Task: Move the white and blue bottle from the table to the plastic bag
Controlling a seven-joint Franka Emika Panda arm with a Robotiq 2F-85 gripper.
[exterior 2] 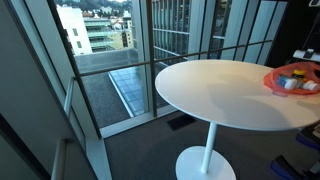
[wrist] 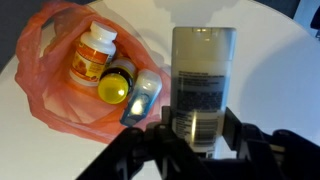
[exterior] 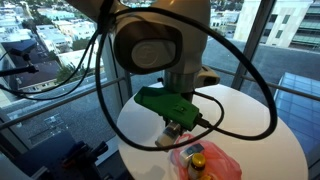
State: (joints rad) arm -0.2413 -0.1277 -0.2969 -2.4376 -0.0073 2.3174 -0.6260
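gripper [wrist: 200,135] seems clamped on white bottle [wrist: 203,80] nr plastic bag [wrist: 45,60]; grip shows in wrist view and first exterior view

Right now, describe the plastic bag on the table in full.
The plastic bag is thin, translucent orange-red film, crumpled and lying open on the round white table. Inside lie a white bottle with an orange label and a white cap, a dark bottle with a yellow cap, and a small white and blue bottle. Beside it, the end effector grips a tall white container.
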